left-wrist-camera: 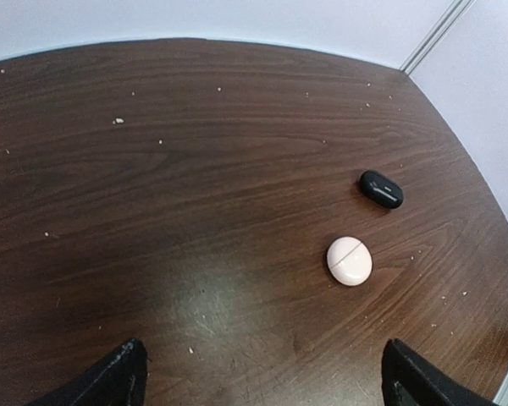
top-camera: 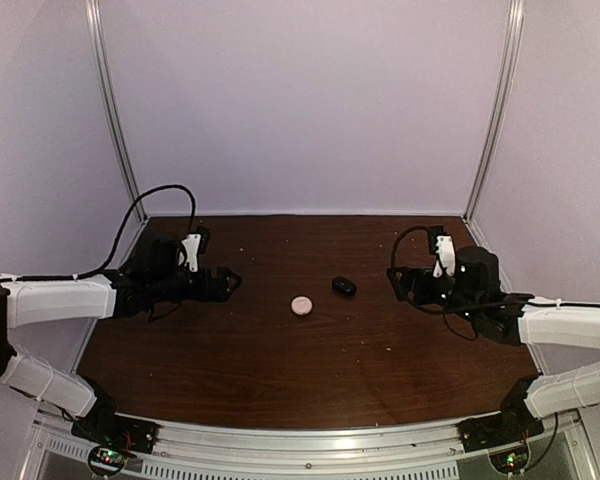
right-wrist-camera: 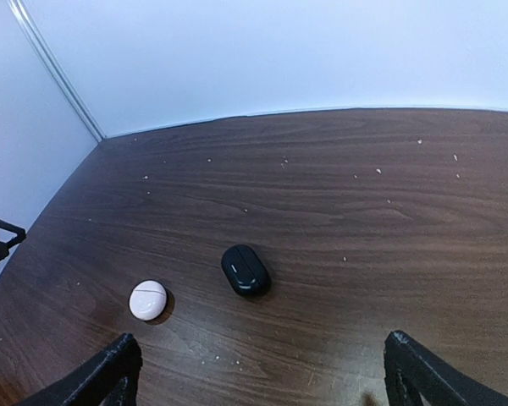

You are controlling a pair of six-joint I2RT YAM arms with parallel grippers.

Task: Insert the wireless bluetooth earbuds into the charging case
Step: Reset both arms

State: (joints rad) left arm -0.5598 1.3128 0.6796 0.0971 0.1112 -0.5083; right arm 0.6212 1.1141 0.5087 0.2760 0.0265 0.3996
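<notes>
Showing both lids shut: white charging case (top-camera: 301, 305) mid-counter (top-camera: 280, 380), black charging case (top-camera: 344, 286) just right and farther. No earbuds visible; judged already inside, unconfirmed. Spread wide, empty, well clear: left tool (top-camera: 232, 281), right tool (top-camera: 394, 280).

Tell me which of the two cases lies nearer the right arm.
The black case; it lies to the right of the white round case and slightly farther back.

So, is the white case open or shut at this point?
Shut. The white case lies on the table with its lid down; only a thin seam line crosses its top.
</notes>
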